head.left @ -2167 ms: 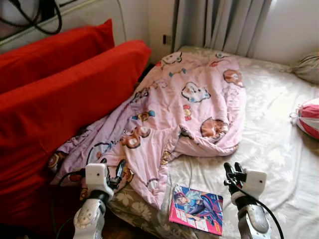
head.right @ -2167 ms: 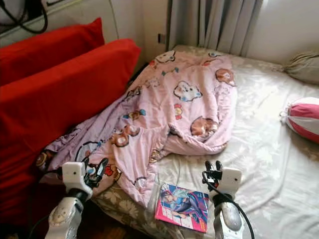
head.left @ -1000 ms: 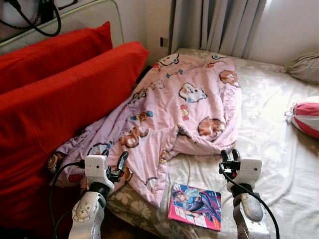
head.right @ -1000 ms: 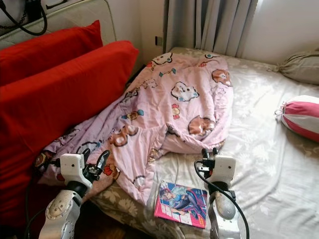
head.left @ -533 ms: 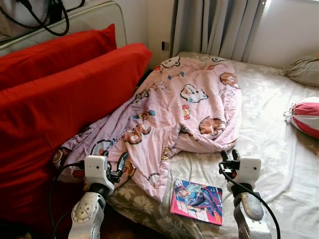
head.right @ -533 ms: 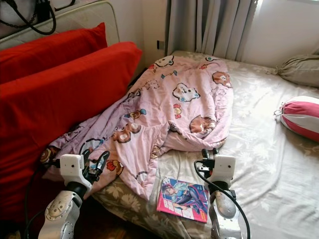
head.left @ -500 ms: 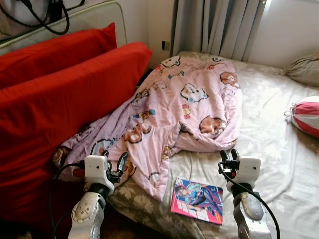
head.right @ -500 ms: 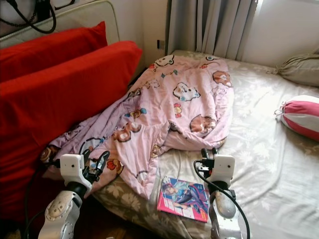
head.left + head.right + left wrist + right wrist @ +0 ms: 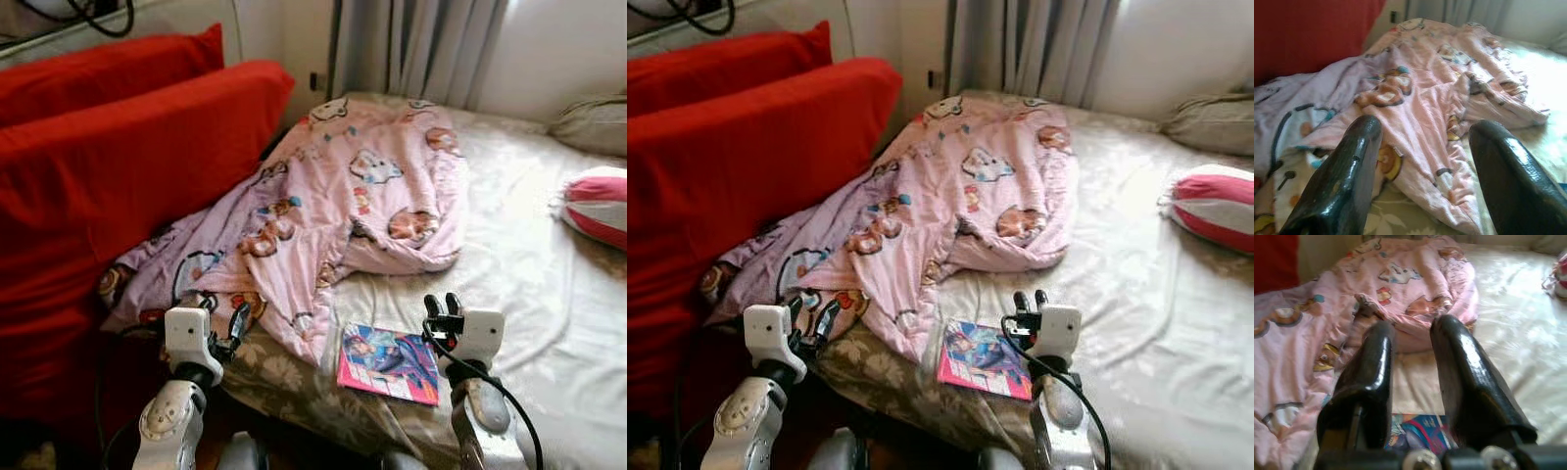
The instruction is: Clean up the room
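Curtains [image 9: 421, 44]: hung grey behind the bed's [image 9: 549, 294] far edge.
Wall outlet [image 9: 317, 80]: sat beside the curtains, above the bed's corner.
Cables [image 9: 88, 12]: looped black, well left of the bed.

Blanket [image 9: 362, 186]: pale pink, printed with cartoon animals in brown, white, red and blue. Bed sheet [image 9: 529, 264]: beige-grey with a faint floral pattern. Cushions [image 9: 118, 147]: solid red. Book [image 9: 389, 363]: pink-edged cover with a blue and purple cartoon figure. Round pillow [image 9: 598, 201]: red and white stripes. Second pillow [image 9: 593, 122]: dull beige. Curtain [image 9: 416, 44]: grey. Left pincer [image 9: 223, 318] and right pincer [image 9: 443, 305]: glossy black fingers on white housings, silver arms.
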### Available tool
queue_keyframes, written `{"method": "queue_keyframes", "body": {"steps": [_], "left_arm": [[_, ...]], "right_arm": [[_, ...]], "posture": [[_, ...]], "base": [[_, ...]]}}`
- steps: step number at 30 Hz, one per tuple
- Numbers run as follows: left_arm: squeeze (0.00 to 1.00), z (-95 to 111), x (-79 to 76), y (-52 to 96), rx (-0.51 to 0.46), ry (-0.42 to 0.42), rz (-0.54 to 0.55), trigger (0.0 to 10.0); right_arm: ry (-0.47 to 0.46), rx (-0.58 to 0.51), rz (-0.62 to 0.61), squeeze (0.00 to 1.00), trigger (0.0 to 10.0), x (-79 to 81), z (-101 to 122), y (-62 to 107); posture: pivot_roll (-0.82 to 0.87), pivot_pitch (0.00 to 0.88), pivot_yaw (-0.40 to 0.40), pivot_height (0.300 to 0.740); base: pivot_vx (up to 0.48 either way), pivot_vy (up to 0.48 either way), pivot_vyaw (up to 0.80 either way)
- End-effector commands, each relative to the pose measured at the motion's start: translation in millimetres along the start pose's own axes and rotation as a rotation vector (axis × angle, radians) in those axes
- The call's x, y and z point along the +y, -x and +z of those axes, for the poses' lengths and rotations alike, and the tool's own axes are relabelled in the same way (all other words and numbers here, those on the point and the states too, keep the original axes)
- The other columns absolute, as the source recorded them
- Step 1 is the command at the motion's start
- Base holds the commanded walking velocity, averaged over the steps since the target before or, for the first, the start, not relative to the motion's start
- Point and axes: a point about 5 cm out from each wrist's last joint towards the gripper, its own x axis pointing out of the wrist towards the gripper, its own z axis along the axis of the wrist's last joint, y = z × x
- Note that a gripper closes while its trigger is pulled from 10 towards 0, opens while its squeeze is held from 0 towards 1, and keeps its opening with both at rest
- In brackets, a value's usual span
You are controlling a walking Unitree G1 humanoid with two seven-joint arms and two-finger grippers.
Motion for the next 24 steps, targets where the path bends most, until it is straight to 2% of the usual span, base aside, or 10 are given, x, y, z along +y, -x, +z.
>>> {"method": "queue_keyframes", "body": {"steps": [1,12,17,24], "left_arm": [[0.0,-0.9,-0.5,2.4,0.004,0.016,0.007,10.0],[0.0,-0.7,-1.4,3.1,0.008,0.019,0.007,10.0],[0.0,-0.8,-1.1,3.6,0.01,0.02,0.009,10.0],[0.0,-1.6,-1.1,4.5,0.014,0.02,0.009,10.0]], "right_arm": [[0.001,0.008,0.001,0.0,10.0,-0.3,0.9,-3.4],[0.003,0.019,0.008,0.0,10.0,0.3,-0.4,-4.2],[0.022,0.056,0.01,0.0,10.0,1.3,-4.8,-4.5],[0.005,0.041,0.024,0.0,10.0,3.6,-5.2,-3.1]], "posture": [[0.01,0.093,-0.027,0.652],[0.01,0.098,-0.028,0.652],[0.01,0.098,-0.028,0.652],[0.02,0.1,-0.025,0.623]], "base": [[0.0,0.0,0.0],[0.0,0.0,0.0],[0.0,0.0,0.0],[0.0,0.0,0.0]]}}
